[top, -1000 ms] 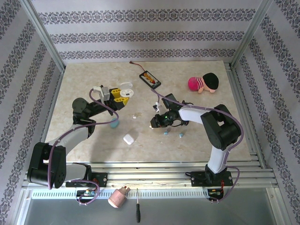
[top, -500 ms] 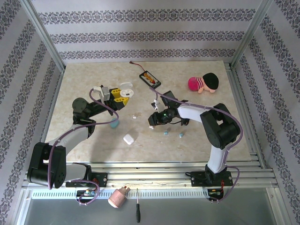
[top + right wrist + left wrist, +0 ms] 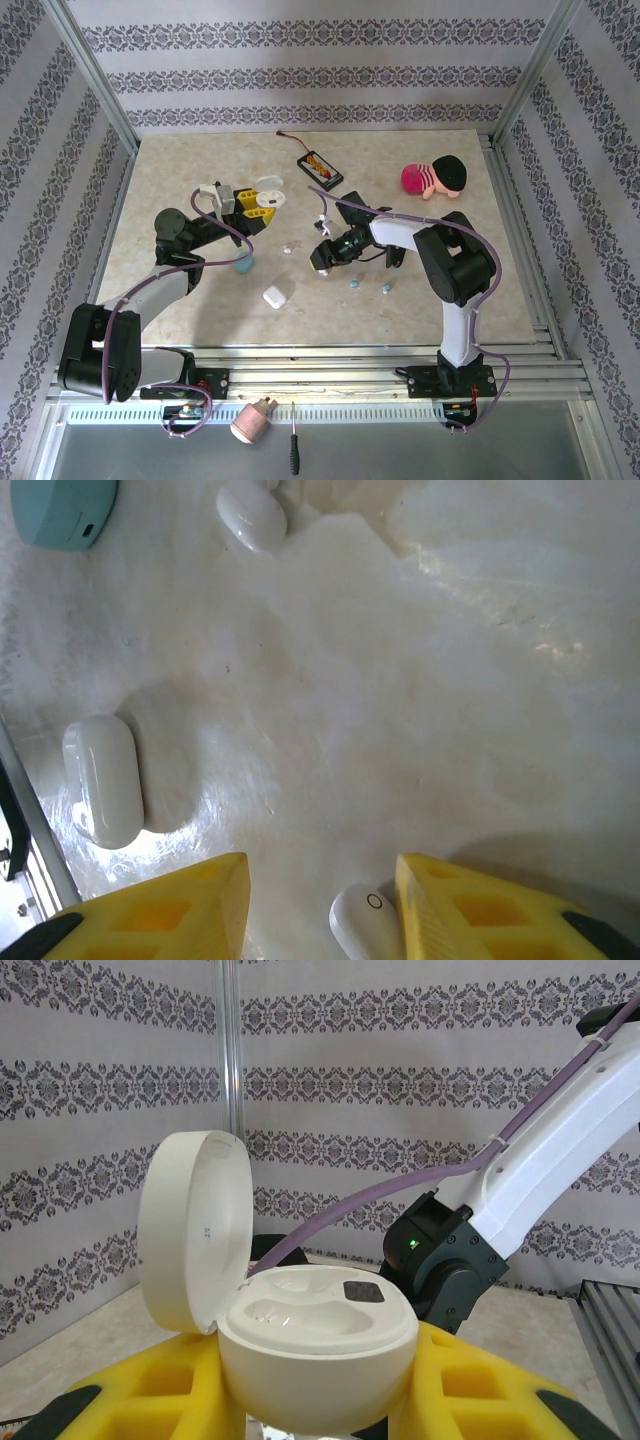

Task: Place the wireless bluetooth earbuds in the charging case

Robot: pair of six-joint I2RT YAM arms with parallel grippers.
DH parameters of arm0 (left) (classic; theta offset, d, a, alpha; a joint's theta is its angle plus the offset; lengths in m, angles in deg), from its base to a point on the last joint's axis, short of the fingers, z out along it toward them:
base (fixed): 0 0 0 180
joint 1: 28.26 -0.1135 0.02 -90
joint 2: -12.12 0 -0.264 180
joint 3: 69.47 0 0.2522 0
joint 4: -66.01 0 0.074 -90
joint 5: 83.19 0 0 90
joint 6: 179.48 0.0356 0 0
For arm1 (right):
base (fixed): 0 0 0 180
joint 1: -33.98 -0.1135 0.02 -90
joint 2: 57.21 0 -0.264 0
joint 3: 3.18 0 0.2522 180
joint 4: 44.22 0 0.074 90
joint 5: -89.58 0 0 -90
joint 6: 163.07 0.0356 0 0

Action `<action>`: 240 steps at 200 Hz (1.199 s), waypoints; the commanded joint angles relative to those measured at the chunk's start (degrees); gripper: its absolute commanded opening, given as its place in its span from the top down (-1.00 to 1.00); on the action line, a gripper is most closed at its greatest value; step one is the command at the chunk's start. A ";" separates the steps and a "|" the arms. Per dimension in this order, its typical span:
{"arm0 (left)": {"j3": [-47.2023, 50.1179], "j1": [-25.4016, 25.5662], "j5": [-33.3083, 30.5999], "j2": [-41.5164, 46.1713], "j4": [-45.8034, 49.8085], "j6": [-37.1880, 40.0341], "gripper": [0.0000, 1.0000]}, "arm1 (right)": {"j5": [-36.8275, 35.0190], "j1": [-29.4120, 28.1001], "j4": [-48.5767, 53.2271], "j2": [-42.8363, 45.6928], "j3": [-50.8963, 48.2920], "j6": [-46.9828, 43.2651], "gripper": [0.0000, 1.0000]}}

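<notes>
the right tool [image 3: 320,900] stands open around a white earbud [image 3: 362,922] on the tabletop [image 3: 400,680], close to one finger; closing off-centre may flick it away. the left tool [image 3: 315,1415] holds the open white charging case [image 3: 315,1340].

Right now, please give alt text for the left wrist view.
An open white charging case, lid hinged up and wells empty, sits clamped between the left gripper's yellow fingers. Behind: the right arm and patterned wallpaper.
</notes>
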State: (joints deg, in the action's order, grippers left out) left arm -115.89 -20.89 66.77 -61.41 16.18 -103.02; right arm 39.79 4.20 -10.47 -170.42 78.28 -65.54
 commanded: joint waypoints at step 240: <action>-1.04 -0.62 0.99 -0.52 -1.44 -0.63 0.41 | -26.85 -2.00 -15.80 22.32 -17.31 25.56 0.69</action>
State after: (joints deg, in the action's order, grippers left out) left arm -115.89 -20.89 66.77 -61.44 16.16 -103.43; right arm 24.44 3.36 -20.86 -152.59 64.25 -51.29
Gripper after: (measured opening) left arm 0.339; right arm 0.163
